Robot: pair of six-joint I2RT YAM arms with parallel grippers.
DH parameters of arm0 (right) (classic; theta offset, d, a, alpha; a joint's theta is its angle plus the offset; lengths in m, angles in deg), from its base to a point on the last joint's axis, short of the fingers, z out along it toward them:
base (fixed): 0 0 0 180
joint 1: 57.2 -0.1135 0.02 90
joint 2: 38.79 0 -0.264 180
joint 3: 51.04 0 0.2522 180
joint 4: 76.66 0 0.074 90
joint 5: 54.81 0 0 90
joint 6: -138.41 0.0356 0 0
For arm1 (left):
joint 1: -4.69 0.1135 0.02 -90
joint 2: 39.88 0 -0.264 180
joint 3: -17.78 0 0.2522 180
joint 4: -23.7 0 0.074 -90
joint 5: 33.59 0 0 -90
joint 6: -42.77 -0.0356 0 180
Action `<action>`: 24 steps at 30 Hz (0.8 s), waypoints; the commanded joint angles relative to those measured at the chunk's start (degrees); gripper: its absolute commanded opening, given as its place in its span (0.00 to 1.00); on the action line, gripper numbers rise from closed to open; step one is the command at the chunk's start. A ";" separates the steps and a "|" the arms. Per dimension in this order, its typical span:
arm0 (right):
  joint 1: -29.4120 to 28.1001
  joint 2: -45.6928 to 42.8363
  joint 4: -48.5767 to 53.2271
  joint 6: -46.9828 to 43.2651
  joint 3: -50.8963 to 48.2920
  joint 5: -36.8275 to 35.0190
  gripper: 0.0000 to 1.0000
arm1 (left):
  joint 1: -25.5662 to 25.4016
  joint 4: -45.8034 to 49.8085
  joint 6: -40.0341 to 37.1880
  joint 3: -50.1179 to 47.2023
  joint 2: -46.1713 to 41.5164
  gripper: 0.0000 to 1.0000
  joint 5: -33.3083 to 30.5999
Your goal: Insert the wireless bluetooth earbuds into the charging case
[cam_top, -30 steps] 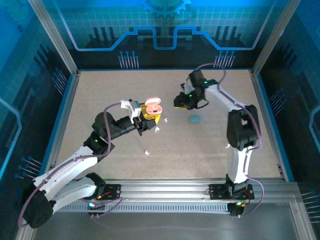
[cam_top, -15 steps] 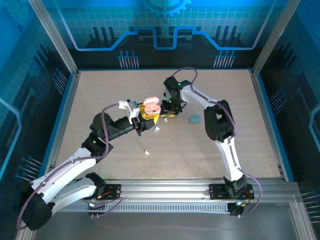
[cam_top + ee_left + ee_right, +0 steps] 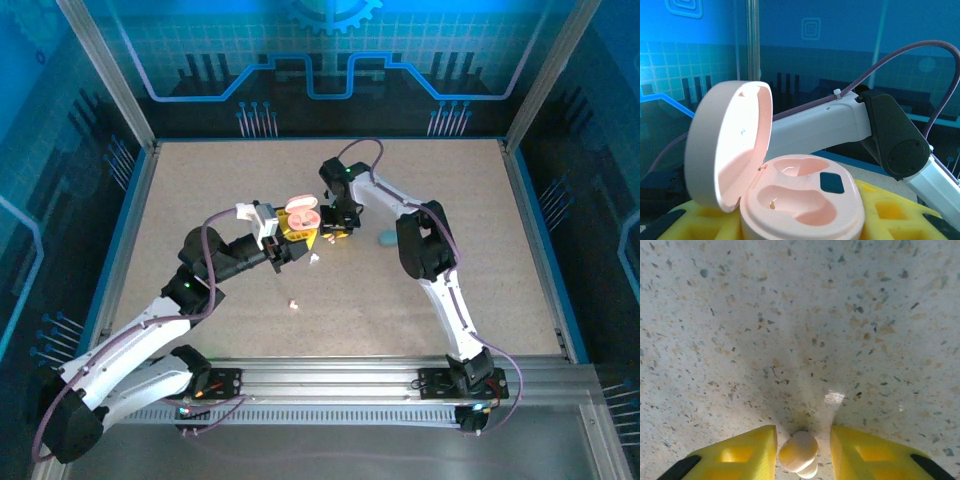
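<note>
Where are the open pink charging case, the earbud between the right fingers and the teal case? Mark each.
pink charging case (image 3: 805, 186), left wrist view, on the base, between the wells.
earbud (image 3: 799, 450), right wrist view, on its rounded body.
teal case (image 3: 388, 238), top external view, on its top.

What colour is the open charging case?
The charging case is pale pink; clearest in the left wrist view.

1. A robot test cell in a lab: aluminium frame posts (image 3: 104, 70) enclose a speckled table (image 3: 220, 175).
2. Blue circuit-patterned panels (image 3: 420, 50) wall it from 9 to 3 o'clock.
3. A metal rail (image 3: 330, 378) at 6 o'clock carries the left arm (image 3: 140, 335) and right arm (image 3: 450, 300).
</note>
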 commanded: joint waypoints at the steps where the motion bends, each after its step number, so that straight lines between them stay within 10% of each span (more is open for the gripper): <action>1: -1.60 1.97 1.42 0.24 1.79 -0.54 0.30 | 0.47 -0.31 -0.62 -0.65 -1.11 0.35 -0.63; 24: -3.80 -8.77 5.44 -9.30 -9.31 -0.80 0.17 | 0.46 -0.86 0.59 -0.46 -0.99 0.36 -0.64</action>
